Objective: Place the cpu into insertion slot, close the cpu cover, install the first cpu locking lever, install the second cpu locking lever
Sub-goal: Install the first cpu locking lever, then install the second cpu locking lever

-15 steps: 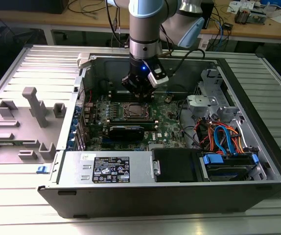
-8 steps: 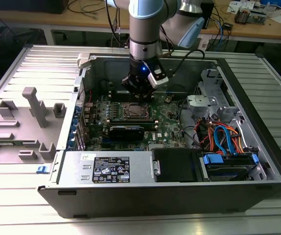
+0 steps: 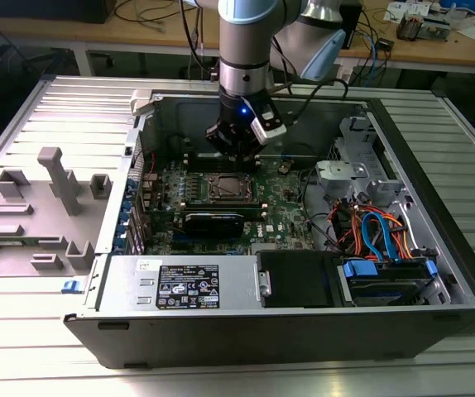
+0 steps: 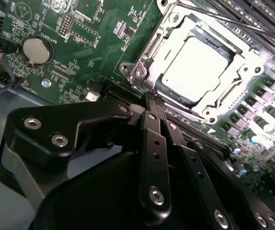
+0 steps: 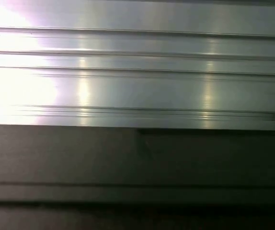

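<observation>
Ribbed metal bench (image 3: 47, 107) carries the open computer case (image 3: 436, 215), cluttered desks behind; at centre frame the gripper (image 3: 236, 151) hangs above the insertion slot (image 3: 227, 187), fingers (image 4: 153, 108) pressed together, holding nothing; cpu (image 4: 193, 67) sits seated under the cpu cover (image 4: 144, 67); a skewed descent risks scraping the green board (image 4: 80, 57).

Arm (image 3: 244, 37): silver-grey tube segments with a pale blue joint cap — a dark band at the wrist.
Wrist light: small blue glow.
Gripper (image 4: 152, 103): matte black linkage plates — silver round-head screws at the pivots.
Cables: black, trailing from the wrist.
</observation>
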`<state>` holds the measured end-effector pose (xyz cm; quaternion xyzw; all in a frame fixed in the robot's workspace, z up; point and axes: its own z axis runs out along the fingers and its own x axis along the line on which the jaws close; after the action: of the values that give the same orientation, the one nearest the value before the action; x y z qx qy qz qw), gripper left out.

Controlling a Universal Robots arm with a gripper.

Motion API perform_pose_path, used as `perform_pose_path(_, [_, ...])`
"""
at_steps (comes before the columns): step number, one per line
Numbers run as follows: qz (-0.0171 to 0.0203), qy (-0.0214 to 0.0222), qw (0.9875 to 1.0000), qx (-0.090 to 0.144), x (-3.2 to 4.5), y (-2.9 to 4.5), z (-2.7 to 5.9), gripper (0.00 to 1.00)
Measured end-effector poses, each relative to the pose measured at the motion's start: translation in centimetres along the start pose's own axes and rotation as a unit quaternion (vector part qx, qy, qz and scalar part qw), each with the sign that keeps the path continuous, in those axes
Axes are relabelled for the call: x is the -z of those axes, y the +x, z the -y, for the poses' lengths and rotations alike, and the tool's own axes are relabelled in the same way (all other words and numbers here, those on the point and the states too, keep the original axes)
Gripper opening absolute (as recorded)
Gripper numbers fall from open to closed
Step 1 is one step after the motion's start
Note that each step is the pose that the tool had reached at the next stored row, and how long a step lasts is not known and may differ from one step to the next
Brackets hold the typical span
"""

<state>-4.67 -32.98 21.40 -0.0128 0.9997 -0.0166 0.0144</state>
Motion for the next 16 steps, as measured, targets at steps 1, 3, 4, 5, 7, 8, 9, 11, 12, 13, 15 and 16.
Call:
perform_pose_path(1, [0.0000, -0.0001, 1.0000, 0.000, 0.01, 0.00, 0.03, 0.11])
perform_pose_path(3, [0.0000, 0.0000, 1.0000, 0.000, 0.01, 0.00, 0.12, 0.11])
perform_pose_path(4, [0.0000, 0.0000, 1.0000, 0.000, 0.01, 0.00, 0.19, 0.11])
perform_pose_path(5, [0.0000, 0.0000, 1.0000, 0.000, 0.01, 0.00, 0.24, 0.11])
perform_pose_path(7, [0.0000, 0.0000, 1.0000, 0.000, 0.00, 0.00, 0.26, 0.11])
perform_pose_path(8, [0.0000, 0.0000, 1.0000, 0.000, 0.01, 0.00, 0.27, 0.11])
perform_pose_path(9, [0.0000, 0.0000, 1.0000, 0.000, 0.00, 0.00, 0.31, 0.11])
perform_pose_path(11, [0.0000, 0.0000, 1.0000, 0.000, 0.00, 0.00, 0.38, 0.11])
perform_pose_path(12, [0.0000, 0.0000, 1.0000, 0.000, 0.00, 0.01, 0.39, 0.11])
perform_pose_path(13, [0.0000, 0.0000, 1.0000, 0.000, 0.00, 0.01, 0.40, 0.11])
perform_pose_path(15, [0.0000, 0.0000, 1.0000, 0.000, 0.00, 0.01, 0.41, 0.11])
perform_pose_path(16, [0.0000, 0.0000, 1.0000, 0.000, 0.00, 0.00, 0.41, 0.11])
